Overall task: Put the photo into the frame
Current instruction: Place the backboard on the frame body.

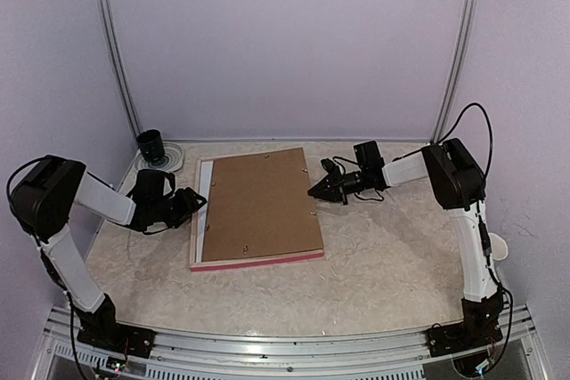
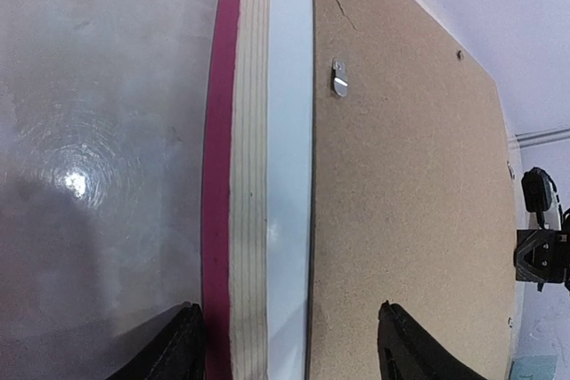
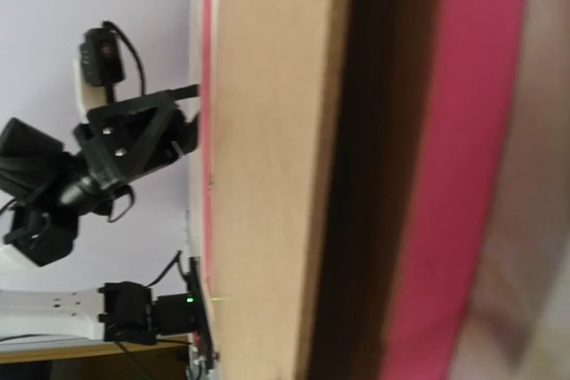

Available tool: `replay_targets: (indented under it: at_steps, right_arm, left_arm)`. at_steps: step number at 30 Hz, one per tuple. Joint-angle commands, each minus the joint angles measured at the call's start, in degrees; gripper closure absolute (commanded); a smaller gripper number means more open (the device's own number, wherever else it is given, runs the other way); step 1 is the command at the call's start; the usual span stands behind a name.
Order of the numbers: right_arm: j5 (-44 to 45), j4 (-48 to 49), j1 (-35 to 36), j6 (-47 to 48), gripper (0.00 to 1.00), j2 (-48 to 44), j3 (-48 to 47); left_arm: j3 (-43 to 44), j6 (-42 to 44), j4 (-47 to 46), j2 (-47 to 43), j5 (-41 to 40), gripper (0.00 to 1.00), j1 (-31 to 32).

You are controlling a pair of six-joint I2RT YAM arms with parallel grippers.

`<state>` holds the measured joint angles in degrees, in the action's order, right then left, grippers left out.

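Frame (image 1: 258, 261) lies face down at mid-table, pink-red edge showing along its 6 o'clock side and pale wood back up. Brown backing board (image 1: 263, 206) sits on top of it, shifted toward 3 o'clock, so a white strip (image 1: 204, 206) is bare along the 9 o'clock rail. Photo not visible in any view; probably under the board, cannot confirm.

Face-down lay makes sense: the back is where things load in and where the turn-clips (image 2: 339, 77) are reached. The clip in the left wrist view stands clear of the rail, so the board looks unlocked.

Left hand (image 1: 191, 202) at the frame's 9 o'clock edge, low, slanting down toward the table (image 1: 383, 255). It is released. In its wrist view one finger is outside the pink rail and the other over the board, grasping nothing. Likely set to steady or square the stack.

Right hand (image 1: 319, 190) at 3 o'clock, clenched to a point, empty as far as I can see, tip at the board's edge. Reads as a pushing pose.
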<state>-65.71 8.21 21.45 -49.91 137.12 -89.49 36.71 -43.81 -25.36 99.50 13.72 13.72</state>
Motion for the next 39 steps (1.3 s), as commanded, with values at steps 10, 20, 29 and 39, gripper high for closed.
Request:
replay_targets:
  at_steps: [10,20,29,39]
  right_arm:
    - [4.8,-10.7,-0.2,9.4,0.96,0.3,-4.9]
    - [6.6,-14.9,1.5,12.7,0.92,2.1,-8.6]
    - [10.9,-19.0,1.4,15.1,0.80,2.1,-10.1]
    - [22.6,-26.9,1.4,20.8,0.62,-1.9,-9.3]
  left_arm:
    - [0.7,0.4,6.4,3.6,0.7,0.38,0.9]
    - [1.7,0.6,6.3,5.4,1.3,0.42,1.8]
    - [2.1,1.0,6.7,5.8,1.2,0.44,1.9]
    - [1.4,0.8,6.2,6.0,1.6,0.44,1.9]
